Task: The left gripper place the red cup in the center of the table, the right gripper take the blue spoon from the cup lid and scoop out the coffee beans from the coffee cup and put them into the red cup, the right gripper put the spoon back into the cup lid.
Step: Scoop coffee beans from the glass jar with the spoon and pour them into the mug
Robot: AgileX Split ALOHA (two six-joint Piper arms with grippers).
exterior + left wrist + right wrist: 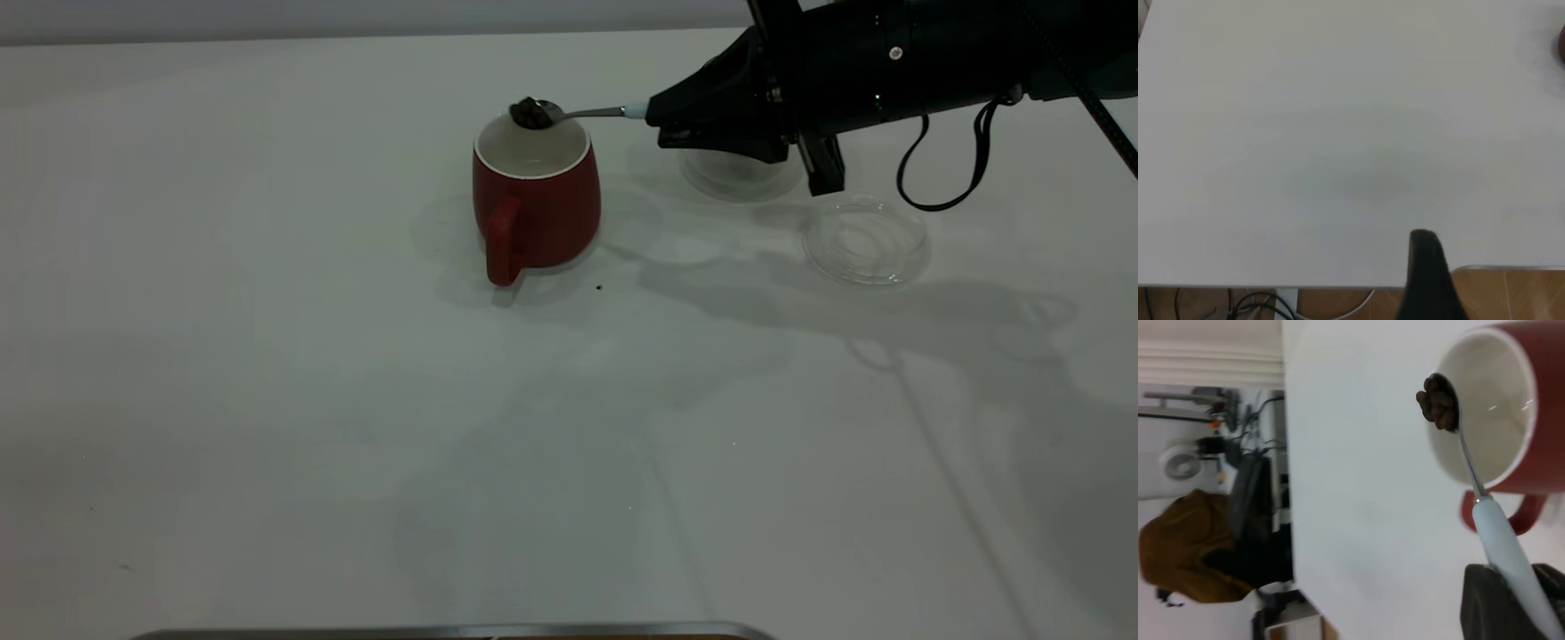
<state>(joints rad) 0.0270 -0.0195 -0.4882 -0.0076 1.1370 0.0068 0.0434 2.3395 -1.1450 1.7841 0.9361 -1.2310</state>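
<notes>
The red cup (536,200) stands upright near the middle of the table (267,400), handle toward the front; it also shows in the right wrist view (1548,420). My right gripper (656,116) is shut on the pale handle of the blue spoon (591,112) and holds it level. The spoon's bowl carries a heap of coffee beans (532,113) over the cup's far rim (1439,403). The clear coffee cup (738,178) is partly hidden behind the right gripper. The cup lid (867,240) lies bare to its right. My left gripper (1428,267) hangs at the table's near edge.
One stray bean (599,287) lies on the table just right of the red cup's base. A metal rim (444,633) runs along the front edge. In the right wrist view, chairs and clutter (1205,540) stand beyond the table's edge.
</notes>
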